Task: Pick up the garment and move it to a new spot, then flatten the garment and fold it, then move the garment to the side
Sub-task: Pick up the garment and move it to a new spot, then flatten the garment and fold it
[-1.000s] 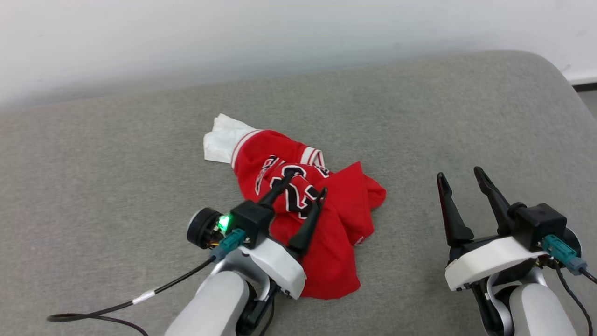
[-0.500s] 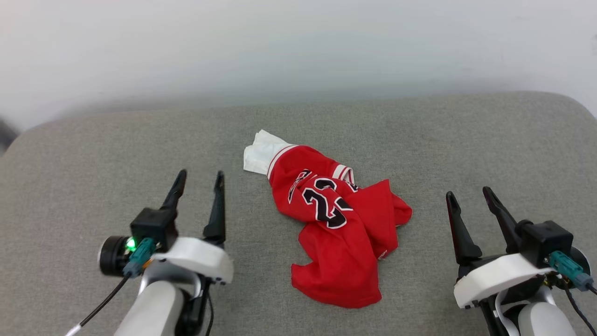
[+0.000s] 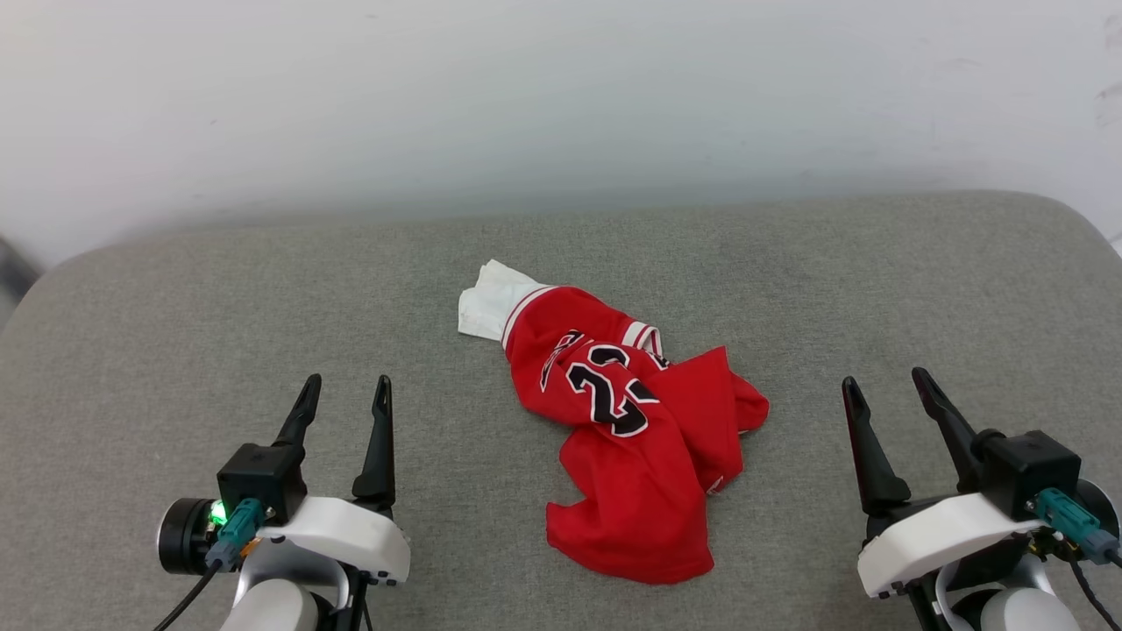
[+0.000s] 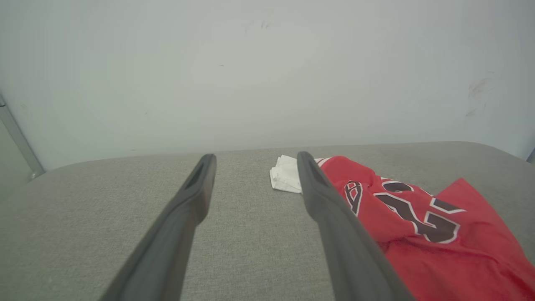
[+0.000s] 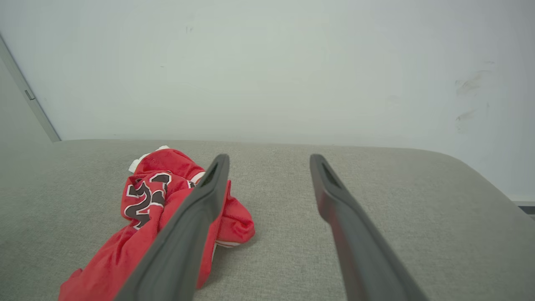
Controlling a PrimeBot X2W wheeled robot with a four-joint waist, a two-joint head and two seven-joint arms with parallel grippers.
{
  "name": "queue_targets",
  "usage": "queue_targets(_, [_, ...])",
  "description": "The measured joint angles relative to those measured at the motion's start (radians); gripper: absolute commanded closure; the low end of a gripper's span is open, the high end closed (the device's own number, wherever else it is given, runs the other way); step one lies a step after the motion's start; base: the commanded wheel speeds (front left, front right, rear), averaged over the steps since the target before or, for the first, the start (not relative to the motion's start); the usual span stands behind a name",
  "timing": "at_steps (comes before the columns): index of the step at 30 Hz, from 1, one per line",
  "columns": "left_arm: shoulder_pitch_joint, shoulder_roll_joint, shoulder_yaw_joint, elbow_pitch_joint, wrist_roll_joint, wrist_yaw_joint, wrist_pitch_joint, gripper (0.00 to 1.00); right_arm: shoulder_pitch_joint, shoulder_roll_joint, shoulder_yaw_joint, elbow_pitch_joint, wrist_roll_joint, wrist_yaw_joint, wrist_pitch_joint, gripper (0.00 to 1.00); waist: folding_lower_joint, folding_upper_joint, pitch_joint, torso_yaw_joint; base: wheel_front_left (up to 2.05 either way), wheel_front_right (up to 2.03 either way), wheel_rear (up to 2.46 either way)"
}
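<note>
The garment [image 3: 631, 429] lies crumpled in a heap at the middle of the grey cushioned surface [image 3: 175, 298], red with a black-and-white "23" facing up and a white sleeve at its far left end. It also lies right of the fingers in the left wrist view [image 4: 418, 225] and left of them in the right wrist view [image 5: 159, 200]. My left gripper [image 3: 345, 393] stands open at the lower left, well clear of the cloth. At the lower right my right gripper [image 3: 884, 379] is open too, with nothing between its fingers.
A pale wall [image 3: 561, 96] rises right behind the grey surface. The surface's rounded corners show at far left and far right [image 3: 1078, 228]. Bare grey fabric stretches on both sides of the garment.
My left gripper has drawn back off the garment to the lower left, open and with nothing in it. The camera has turned and tilted, so the whole picture has shifted. The garment lies as it did.
</note>
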Motion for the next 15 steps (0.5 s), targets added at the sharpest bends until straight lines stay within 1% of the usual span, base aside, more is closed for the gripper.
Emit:
queue_targets(5, [0.000,-0.002,-0.001,-0.005,-0.001,0.004,0.000,0.00,0.001,0.000,0.001,-0.007,0.003,0.000,0.012,0.00,0.0001,0.0000,0.000,-0.004,0.00,0.00,0.00])
queue_targets(10, [-0.002,0.000,0.002,-0.010,-0.003,0.004,-0.001,0.00,0.005,0.000,-0.030,0.003,0.004,0.000,0.046,0.00,0.0000,0.0000,0.005,-0.004,0.00,0.00,0.00])
queue_targets(13, [-0.008,-0.001,0.006,-0.020,-0.003,0.008,-0.002,0.00,-0.002,0.000,-0.055,0.021,0.021,0.000,0.109,0.00,0.0001,0.0000,0.016,0.004,0.00,0.00,0.00])
queue_targets(15, [-0.014,-0.005,0.006,-0.026,-0.002,0.009,-0.004,0.00,-0.022,0.000,-0.073,0.039,0.025,0.000,0.175,0.00,0.0000,0.0000,0.023,0.014,0.00,0.00,0.00])
